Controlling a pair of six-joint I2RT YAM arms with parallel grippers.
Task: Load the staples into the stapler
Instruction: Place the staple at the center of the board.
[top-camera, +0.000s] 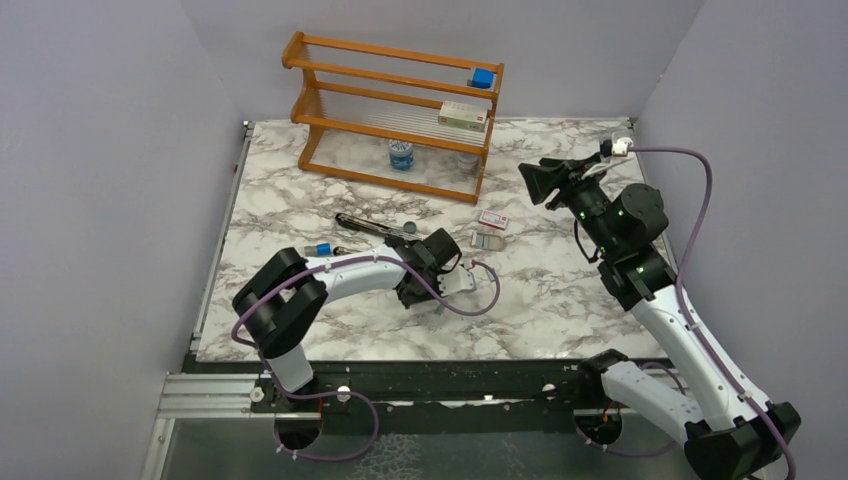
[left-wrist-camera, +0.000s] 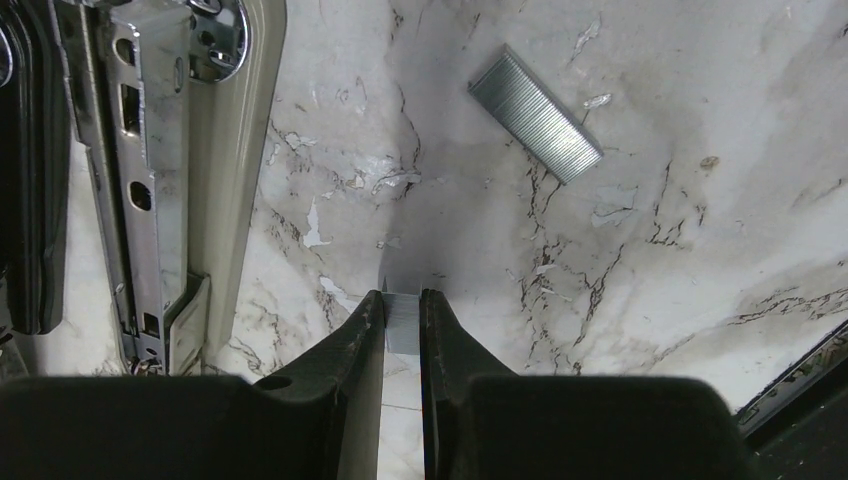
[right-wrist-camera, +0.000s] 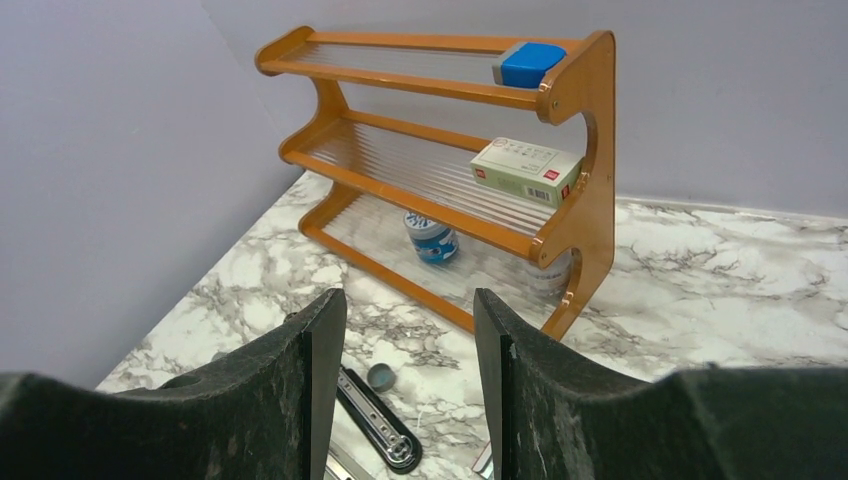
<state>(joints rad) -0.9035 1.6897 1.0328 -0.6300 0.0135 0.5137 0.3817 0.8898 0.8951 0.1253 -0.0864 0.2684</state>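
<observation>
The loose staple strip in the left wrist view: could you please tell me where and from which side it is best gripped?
Probably across its two long edges at mid-length, coming straight down with the jaws turned to its diagonal. The loose strip lies flat on the marble table, long and narrow, with bare surface beside both long edges.

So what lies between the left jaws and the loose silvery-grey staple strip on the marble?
Only bare white marble tabletop, in the left wrist view, between the left gripper, jaws shut on a second small grey strip, and that loose staple strip.
</observation>
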